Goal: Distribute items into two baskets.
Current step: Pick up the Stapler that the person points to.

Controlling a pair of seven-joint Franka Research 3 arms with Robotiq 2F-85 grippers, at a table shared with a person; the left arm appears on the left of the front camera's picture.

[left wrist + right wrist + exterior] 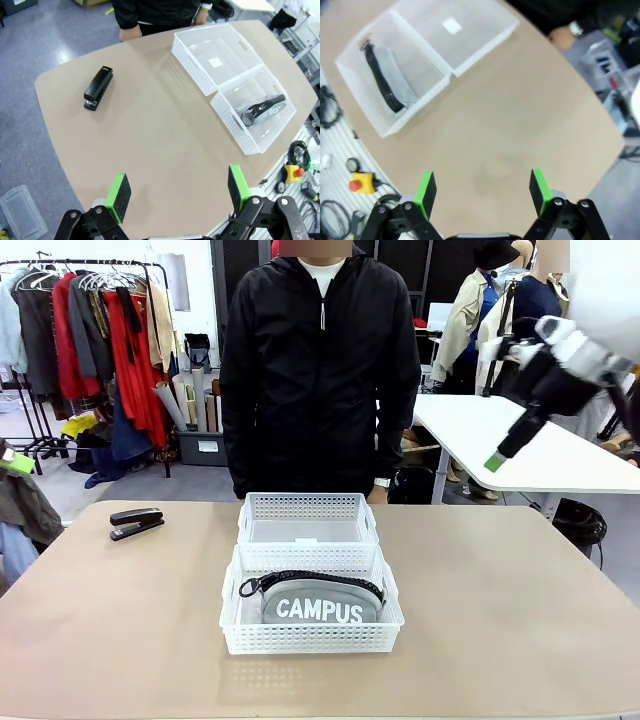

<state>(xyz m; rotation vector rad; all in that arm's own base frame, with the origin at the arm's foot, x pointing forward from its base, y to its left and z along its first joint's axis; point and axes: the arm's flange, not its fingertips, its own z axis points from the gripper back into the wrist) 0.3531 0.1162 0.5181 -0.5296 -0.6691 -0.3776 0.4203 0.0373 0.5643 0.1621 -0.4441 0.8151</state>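
Two white lattice baskets stand end to end at the table's middle. The near basket holds the grey "CAMPUS" pouch with its black strap. The far basket has nothing in it but a small white label. The black stapler lies on the table at the far left. My left gripper hangs open high above the table's left side, the stapler and pouch far ahead of it. My right gripper is open above the right side, well away from the pouch. It also shows raised at the upper right.
A person in a black jacket stands at the far edge behind the baskets, one hand at the table's rim. Bare tabletop spreads either side of the baskets. A clothes rack and a white table stand beyond.
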